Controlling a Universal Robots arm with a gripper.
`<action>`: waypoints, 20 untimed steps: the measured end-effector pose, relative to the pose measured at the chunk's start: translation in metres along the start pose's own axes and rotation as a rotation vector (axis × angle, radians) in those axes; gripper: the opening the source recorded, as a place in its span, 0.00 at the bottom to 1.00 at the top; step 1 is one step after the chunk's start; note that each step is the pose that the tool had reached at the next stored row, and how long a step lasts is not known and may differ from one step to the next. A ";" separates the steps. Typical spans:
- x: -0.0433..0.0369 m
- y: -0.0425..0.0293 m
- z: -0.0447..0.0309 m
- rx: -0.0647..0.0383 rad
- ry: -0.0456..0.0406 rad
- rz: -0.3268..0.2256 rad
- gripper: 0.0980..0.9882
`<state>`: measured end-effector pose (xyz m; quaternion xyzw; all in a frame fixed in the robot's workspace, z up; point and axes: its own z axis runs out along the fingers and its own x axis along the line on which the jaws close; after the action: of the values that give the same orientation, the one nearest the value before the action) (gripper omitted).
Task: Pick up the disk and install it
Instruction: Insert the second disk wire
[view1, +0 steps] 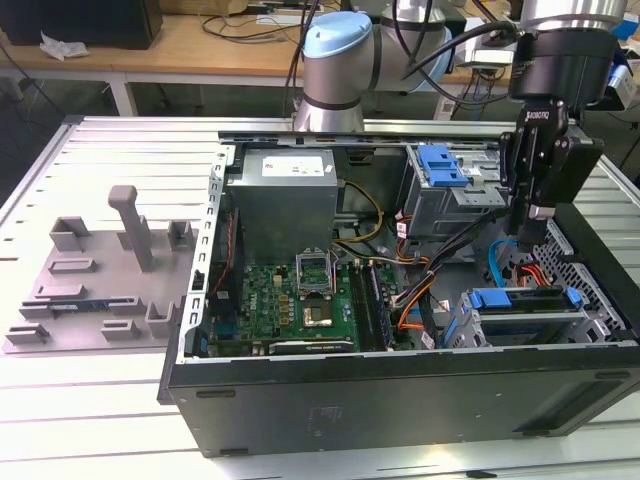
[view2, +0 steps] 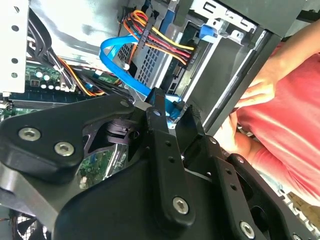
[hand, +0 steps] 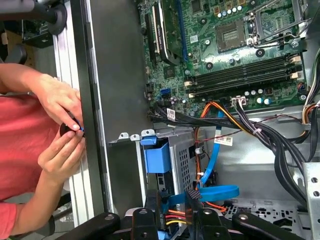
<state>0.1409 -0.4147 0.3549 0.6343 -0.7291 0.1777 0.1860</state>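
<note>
a: where is the gripper?

b: at the right of the exterior view, hanging inside the open computer case just above the lower drive cage. in the second wrist view its two black fingers stand a little apart with nothing between them.

a: and the disk?

b: the disk sits in that cage at the lower right, a bright blue carrier edge showing on top. in the first wrist view its blue end shows in the cage at bottom centre.

a: how many blue carriers?

b: two in the exterior view: that one and a second blue carrier in the upper bay. one motherboard, green, lies centre. one grey fixture plate lies on the bench at left.

a: anyone near?

b: two hands in the first wrist view, centre left, outside the case wall, pinching a small dark thing.
</note>
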 end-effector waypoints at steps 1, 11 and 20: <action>0.0000 0.0000 0.0000 -0.001 0.0009 0.001 0.30; -0.0001 -0.0022 0.0000 -0.008 0.0163 -0.003 0.20; -0.0002 -0.0037 0.0000 -0.014 0.0344 -0.007 0.07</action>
<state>0.1446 -0.4150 0.3549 0.6322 -0.7249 0.1830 0.2034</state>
